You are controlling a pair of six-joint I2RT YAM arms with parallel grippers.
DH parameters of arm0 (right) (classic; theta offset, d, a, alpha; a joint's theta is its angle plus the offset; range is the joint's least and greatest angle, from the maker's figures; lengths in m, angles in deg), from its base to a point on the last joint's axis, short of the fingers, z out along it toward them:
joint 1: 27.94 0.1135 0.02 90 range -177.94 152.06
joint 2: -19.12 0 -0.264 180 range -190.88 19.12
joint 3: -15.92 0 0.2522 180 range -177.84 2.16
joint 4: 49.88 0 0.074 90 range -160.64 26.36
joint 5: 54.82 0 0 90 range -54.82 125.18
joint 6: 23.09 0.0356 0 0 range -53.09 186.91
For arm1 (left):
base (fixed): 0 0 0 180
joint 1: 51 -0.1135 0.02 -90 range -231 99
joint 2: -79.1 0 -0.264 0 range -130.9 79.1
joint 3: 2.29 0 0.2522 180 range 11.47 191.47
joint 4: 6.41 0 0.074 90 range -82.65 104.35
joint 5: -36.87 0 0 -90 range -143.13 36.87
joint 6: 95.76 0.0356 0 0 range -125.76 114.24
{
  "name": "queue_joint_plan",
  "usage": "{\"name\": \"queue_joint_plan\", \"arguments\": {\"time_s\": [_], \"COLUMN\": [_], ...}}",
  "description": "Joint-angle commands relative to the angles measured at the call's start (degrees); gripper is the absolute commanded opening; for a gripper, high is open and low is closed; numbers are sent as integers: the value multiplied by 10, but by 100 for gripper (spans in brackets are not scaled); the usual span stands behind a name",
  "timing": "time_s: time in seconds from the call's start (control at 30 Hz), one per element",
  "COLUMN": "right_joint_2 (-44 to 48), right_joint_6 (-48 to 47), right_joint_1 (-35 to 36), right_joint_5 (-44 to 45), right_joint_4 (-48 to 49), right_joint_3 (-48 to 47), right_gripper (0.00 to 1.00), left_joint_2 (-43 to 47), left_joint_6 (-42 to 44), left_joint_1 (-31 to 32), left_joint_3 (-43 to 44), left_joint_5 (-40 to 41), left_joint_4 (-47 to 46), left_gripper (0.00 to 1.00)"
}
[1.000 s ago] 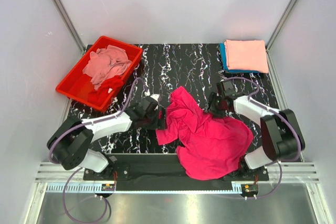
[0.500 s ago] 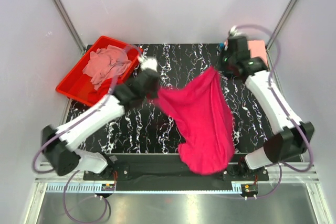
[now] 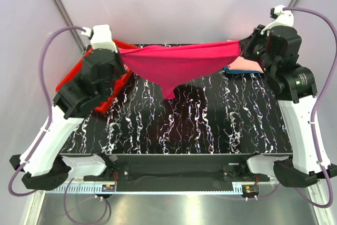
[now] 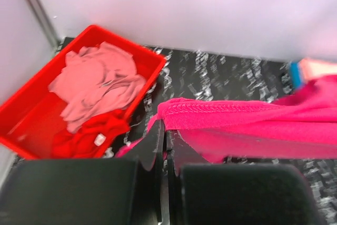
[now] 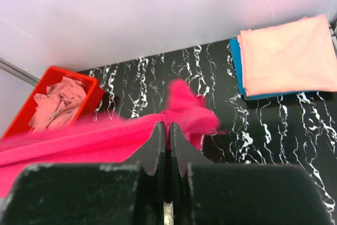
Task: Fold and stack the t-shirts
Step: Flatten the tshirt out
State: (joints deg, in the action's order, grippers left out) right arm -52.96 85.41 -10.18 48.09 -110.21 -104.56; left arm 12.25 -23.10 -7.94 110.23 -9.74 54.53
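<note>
A hot pink t-shirt (image 3: 179, 61) hangs stretched in the air between both raised arms, sagging to a point over the table. My left gripper (image 3: 120, 51) is shut on its left end, where the ribbed hem (image 4: 221, 111) shows above the closed fingertips. My right gripper (image 3: 243, 48) is shut on the other end, pink cloth (image 5: 105, 138) bunched at its tips. A folded salmon-peach t-shirt (image 5: 287, 54) lies on a folded teal-blue one (image 5: 237, 72) at the far right. A dusty pink t-shirt (image 4: 97, 85) and a red one (image 4: 87, 135) lie crumpled in the tray.
The red plastic tray (image 4: 152, 67) stands at the far left corner, partly behind the left arm (image 3: 79, 93). The black marbled table (image 3: 210, 125) lies below the hanging shirt. White walls and metal posts close in the back and sides.
Both arms have risen and spread apart, lifting the hot pink t-shirt off the table and pulling it taut. Both grippers, open around its edges a second ago, are shut on it.
</note>
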Motion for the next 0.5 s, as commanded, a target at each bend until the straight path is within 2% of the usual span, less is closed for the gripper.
{"name": "queue_joint_plan", "arguments": {"time_s": [0.0, 0.1, 0.2, 0.23, 0.3, 0.33, 0.4, 0.47], "right_joint_2": [4, 6, 8, 4, -22, -37, -87, -117], "right_joint_6": [-15, -16, -20, -20, -8, -4, 13, 30], "right_joint_1": [2, 2, 2, 3, 3, 3, 3, 3], "right_joint_5": [32, 17, -45, -97, -174, -198, -234, -272], "right_joint_4": [-6, 4, 79, 105, 169, 183, 206, 210], "right_joint_3": [-2, 8, 61, 77, 105, 104, 81, 54], "right_gripper": [0, 0, 0, 0, 0, 0, 0, 0], "left_joint_2": [-2, 3, -6, -17, -65, -80, -99, -88], "left_joint_6": [42, 50, 101, 114, 125, 118, 102, 105], "left_joint_1": [-1, -1, -3, -9, -32, -69, -103, -130], "left_joint_3": [19, 30, 49, 57, 99, 114, 156, 169], "left_joint_5": [36, 30, 47, 60, 82, 67, 7, -2], "left_joint_4": [13, 9, -6, -3, 29, 46, 72, 67], "left_gripper": [0, 0, 0, 0, 0, 0, 0, 0]}}
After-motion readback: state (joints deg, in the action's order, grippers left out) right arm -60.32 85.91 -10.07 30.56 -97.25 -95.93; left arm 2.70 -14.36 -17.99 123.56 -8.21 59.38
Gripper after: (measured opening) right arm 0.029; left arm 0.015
